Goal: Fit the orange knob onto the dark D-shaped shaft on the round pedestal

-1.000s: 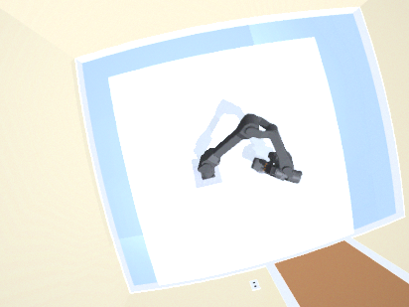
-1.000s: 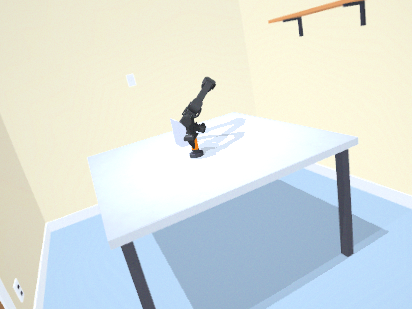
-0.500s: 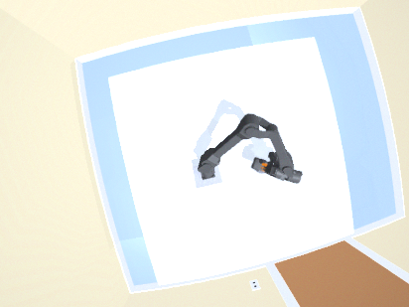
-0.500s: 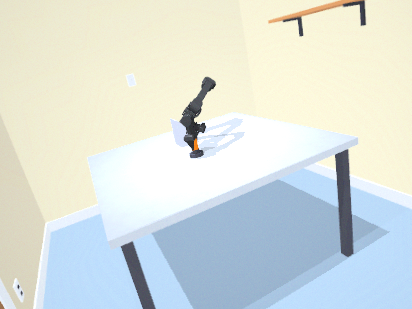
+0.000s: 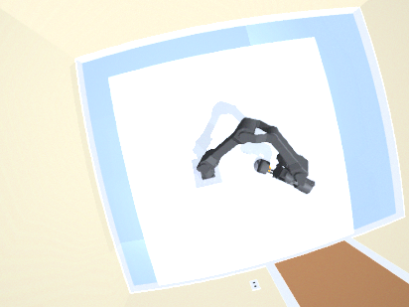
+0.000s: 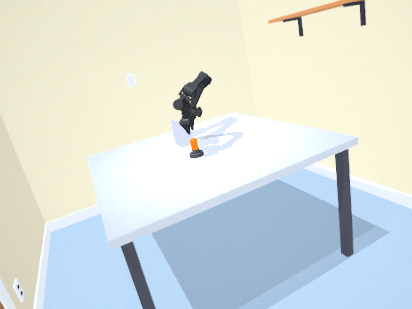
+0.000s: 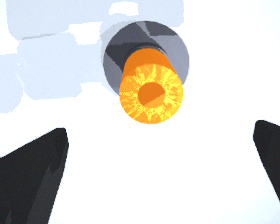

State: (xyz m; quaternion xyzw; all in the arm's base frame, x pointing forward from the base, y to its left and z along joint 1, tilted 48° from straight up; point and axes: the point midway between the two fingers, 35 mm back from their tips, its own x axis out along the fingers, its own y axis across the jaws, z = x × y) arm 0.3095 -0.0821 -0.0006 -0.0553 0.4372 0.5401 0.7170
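Observation:
The orange knob (image 5: 269,169) (image 6: 194,144) (image 7: 149,60) stands upright over the middle of the dark round pedestal (image 5: 260,166) (image 6: 195,154) (image 7: 177,51). No shaft shows between them; the shaft and the knob's flat side are hidden. Its lower end meets a dark raised ring on the pedestal, and I cannot tell if it is fully seated. A round recess shows in its top in the wrist view. My gripper (image 6: 190,132) (image 7: 164,133) is wide open and empty. Its fingertips are above the knob, clear of it, and the knob appears ahead of the gap between them in the wrist view.
The pedestal stands on the white table (image 5: 199,237) (image 6: 150,194). The arm (image 5: 228,145) (image 6: 196,86) reaches over the table in a bend from its base, and its pale shadow lies on the top. A wall shelf (image 6: 325,9) is far behind.

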